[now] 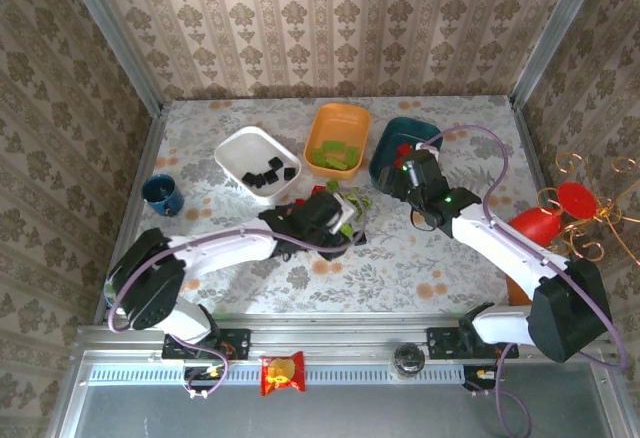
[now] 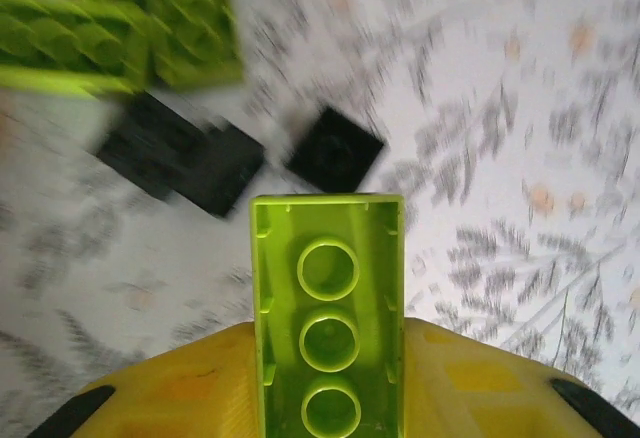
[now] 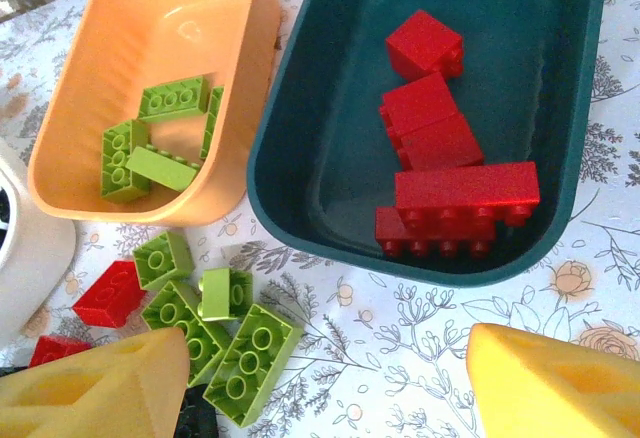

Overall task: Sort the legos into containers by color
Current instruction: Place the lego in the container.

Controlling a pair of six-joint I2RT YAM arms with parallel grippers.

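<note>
From above, my left gripper [image 1: 338, 216] hangs over the loose legos [image 1: 354, 202] at mid-table, and my wrist hides most of them. My right gripper [image 1: 408, 170] stands over the teal tray [image 1: 385, 148] and covers much of it. The white tray [image 1: 232, 153] holds black bricks [image 1: 268, 172]. The orange tray [image 1: 340, 118] holds green bricks [image 1: 333, 155].

My left wrist view is blurred. My yellow fingers [image 2: 180, 388] clamp a long lime green brick [image 2: 328, 328], hollow side up, its lower end cut off. Beyond it lie black pieces [image 2: 335, 148], and lime pieces [image 2: 110, 28] run off the top corner.

In my right wrist view the jaws are spread wide with nothing between them. Red bricks [image 3: 440, 148] lie in the teal tray. On the table [image 3: 420, 308], just before both trays, sit lime bricks [image 3: 215, 323] and a red brick [image 3: 108, 293]. A finger partly hides a second red one [image 3: 55, 348].
</note>
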